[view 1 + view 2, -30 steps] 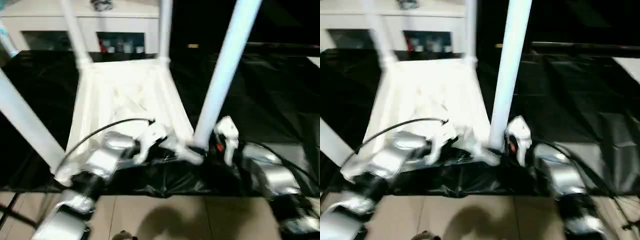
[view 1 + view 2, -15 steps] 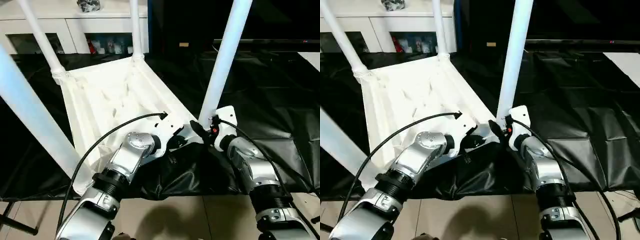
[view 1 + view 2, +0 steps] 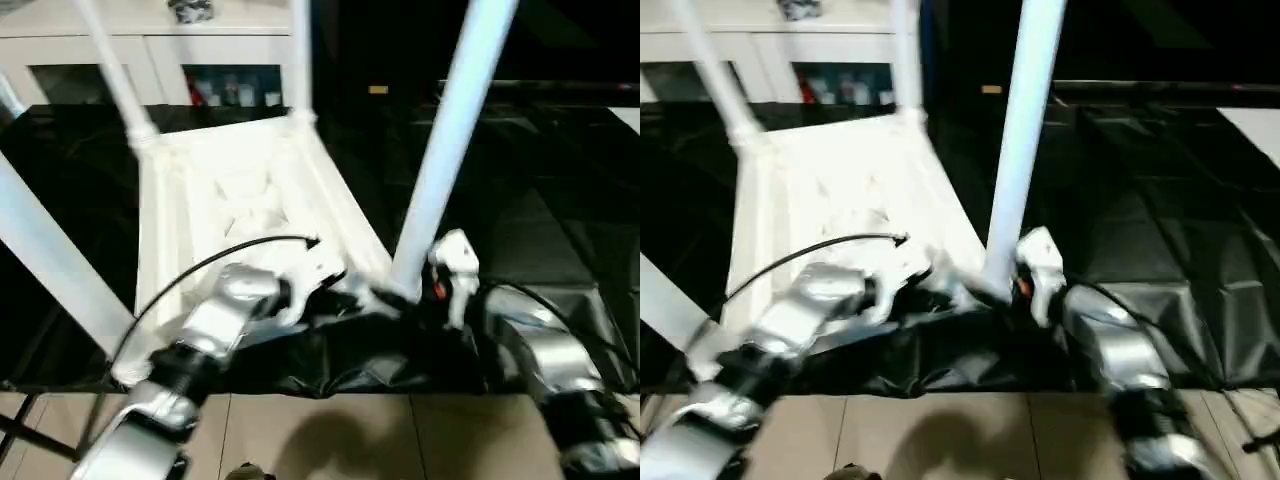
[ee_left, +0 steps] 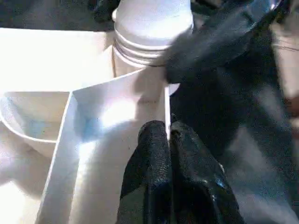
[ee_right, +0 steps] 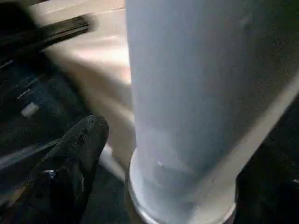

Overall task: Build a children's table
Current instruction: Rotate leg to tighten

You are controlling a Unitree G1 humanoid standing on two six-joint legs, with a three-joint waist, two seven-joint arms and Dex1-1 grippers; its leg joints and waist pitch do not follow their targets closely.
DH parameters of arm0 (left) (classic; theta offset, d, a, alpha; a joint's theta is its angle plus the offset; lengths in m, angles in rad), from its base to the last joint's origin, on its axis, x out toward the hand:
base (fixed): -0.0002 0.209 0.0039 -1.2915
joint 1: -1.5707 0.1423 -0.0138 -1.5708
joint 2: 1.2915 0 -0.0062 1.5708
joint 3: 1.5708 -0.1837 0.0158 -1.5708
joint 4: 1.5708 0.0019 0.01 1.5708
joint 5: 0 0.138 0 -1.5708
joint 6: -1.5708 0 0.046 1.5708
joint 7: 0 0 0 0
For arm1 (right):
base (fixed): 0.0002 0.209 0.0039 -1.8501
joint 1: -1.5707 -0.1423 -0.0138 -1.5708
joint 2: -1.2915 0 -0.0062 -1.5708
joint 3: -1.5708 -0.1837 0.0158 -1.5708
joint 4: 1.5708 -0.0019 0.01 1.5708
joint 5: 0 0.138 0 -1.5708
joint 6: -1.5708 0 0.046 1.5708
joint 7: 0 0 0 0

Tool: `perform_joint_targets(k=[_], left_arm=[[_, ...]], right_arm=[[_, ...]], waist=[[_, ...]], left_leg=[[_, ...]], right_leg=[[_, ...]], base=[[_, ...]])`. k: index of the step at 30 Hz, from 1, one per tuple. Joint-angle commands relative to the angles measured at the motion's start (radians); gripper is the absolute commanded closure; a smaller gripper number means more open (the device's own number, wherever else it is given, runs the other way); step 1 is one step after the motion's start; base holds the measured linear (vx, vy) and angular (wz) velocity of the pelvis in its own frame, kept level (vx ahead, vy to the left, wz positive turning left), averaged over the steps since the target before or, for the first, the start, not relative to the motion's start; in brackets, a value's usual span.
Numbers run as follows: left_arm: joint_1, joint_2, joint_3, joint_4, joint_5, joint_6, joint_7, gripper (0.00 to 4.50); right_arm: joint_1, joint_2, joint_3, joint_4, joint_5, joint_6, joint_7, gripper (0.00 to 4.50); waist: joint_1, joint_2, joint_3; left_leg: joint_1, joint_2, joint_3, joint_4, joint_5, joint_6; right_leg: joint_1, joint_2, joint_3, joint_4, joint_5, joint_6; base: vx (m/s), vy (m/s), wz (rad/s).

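The left gripper is closed on the thin raised rim of the children's table, one black finger on each side of the rim wall, just beside the corner socket where the near right leg is seated. The right gripper sits at the base of that same leg, on the other side of it from the left gripper; in the right wrist view one black finger stands beside the leg, apart from it, with the leg's collar filling the space next to it, so the jaws stand wide and hold nothing.

The children's table lies upside down, its ribbed white underside facing up, on a work table covered in black plastic sheeting. All four legs rise from its corners: the near right leg by the grippers, a near left leg slanting up across the left side, and two far legs at the back corners. The near edge of the overturned top lies at the front edge of the sheeting, which is bunched under the grippers.

Beyond the children's table stands a white cabinet with glass doors. Below the sheeting's front edge is a tiled floor.
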Motion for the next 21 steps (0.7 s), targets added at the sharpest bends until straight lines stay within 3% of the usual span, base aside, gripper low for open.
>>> perform_joint_targets(k=[1,3,4,5,13,21], left_arm=[[-0.009,-0.013,-0.037,-0.058,-0.041,-0.02,-0.09,4.5],[-0.008,-0.006,-0.037,-0.062,-0.043,-0.013,-0.103,4.5],[-0.009,0.006,-0.037,-0.057,-0.045,-0.013,-0.118,4.5],[-0.009,0.014,-0.038,-0.054,-0.045,-0.016,-0.128,4.5],[-0.008,0.039,-0.039,-0.055,-0.061,-0.013,-0.177,4.5],[-0.011,0.035,-0.031,-0.048,-0.057,-0.018,-0.167,4.5]], right_arm=[[0.007,0.006,0.054,-0.026,0.018,0.005,0.085,0.43],[0.006,0.0,0.054,-0.025,0.02,0.006,0.099,0.56],[0.003,-0.016,0.059,-0.03,0.031,0.011,0.129,0.66],[0.001,-0.025,0.061,-0.034,0.039,0.014,0.147,0.66],[-0.003,-0.07,0.099,-0.049,0.022,0.017,0.232,1.4],[-0.003,-0.051,0.11,-0.038,0.014,0.003,0.215,1.84]], waist=[[0.003,-0.014,-0.059],[0.005,-0.014,-0.057],[0.007,-0.019,-0.056],[0.01,-0.016,-0.057],[0.023,-0.02,-0.061],[0.023,-0.024,-0.06]], left_leg=[[0.015,0.032,-0.007,-0.066,-0.228,0.062],[0.016,0.032,-0.008,-0.068,-0.241,0.054],[0.019,0.032,-0.007,-0.069,-0.251,0.048],[0.02,0.033,-0.008,-0.068,-0.25,0.045],[0.016,0.032,-0.006,-0.064,-0.204,0.056],[0.014,0.031,-0.007,-0.065,-0.207,0.052]], right_leg=[[0.042,-0.079,0.046,-0.083,-0.263,-0.185],[0.042,-0.08,0.046,-0.086,-0.289,-0.184],[0.04,-0.08,0.046,-0.088,-0.304,-0.18],[0.041,-0.081,0.046,-0.086,-0.306,-0.18],[0.043,-0.081,0.047,-0.079,-0.255,-0.183],[0.044,-0.082,0.046,-0.081,-0.278,-0.174]], base=[[0.0,0.0,0.0],[0.0,0.0,0.0],[0.0,0.0,0.0],[0.0,0.0,0.0],[0.0,0.0,0.0],[0.0,0.0,0.0]])
